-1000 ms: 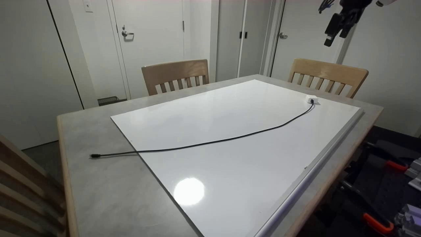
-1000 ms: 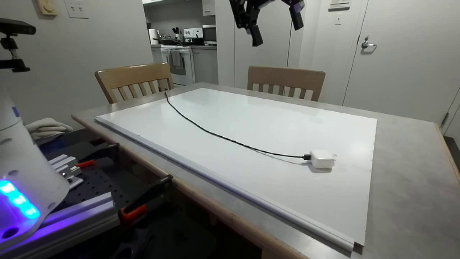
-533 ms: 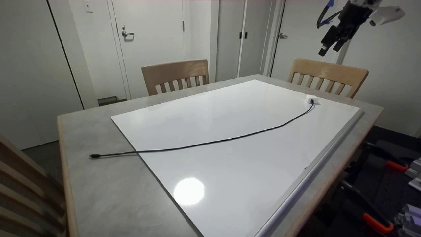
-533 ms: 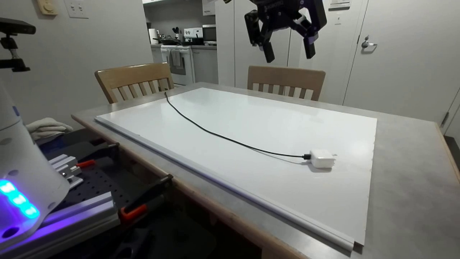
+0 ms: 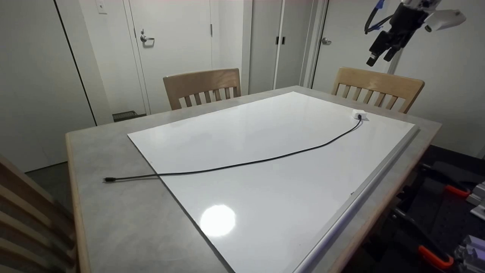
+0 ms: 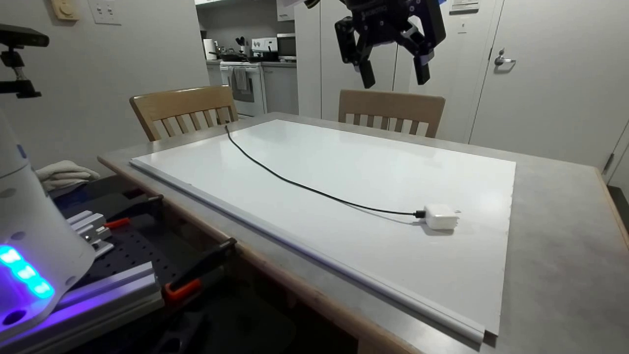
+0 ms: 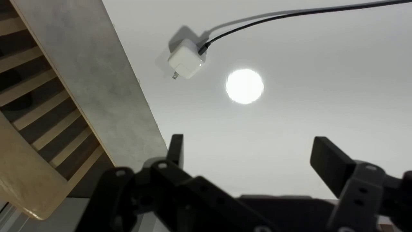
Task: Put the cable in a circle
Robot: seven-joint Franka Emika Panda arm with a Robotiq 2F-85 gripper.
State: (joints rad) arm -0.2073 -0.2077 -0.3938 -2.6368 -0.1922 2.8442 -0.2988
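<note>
The black cable [image 5: 265, 160] stretches in one long, gently bowed line over a white board [image 5: 273, 204], its free plug end [image 5: 110, 179] past the board's edge on the grey table. Its opposite end is plugged into a white charger block [image 6: 440, 217] on the board, close to the board's edge. In the wrist view the charger and part of the cable [image 7: 273, 18] show beyond the fingers, towards the top of the picture. My gripper [image 6: 395, 79] hangs high above the table, well apart from cable and charger. Its jaws stand wide apart with only bare board seen between them.
Wooden chairs [image 5: 204, 85] surround the grey table [image 5: 125, 223]. A raised metal rail [image 6: 314, 250] runs along the board's edge on the robot base's side. Clamps with orange handles [image 6: 182, 291] sit beside the white robot base [image 6: 39, 236].
My gripper has come down and into fuller view in both exterior views, mostly in the earlier half second, with only a slight drop since. The cable and charger have stayed put.
</note>
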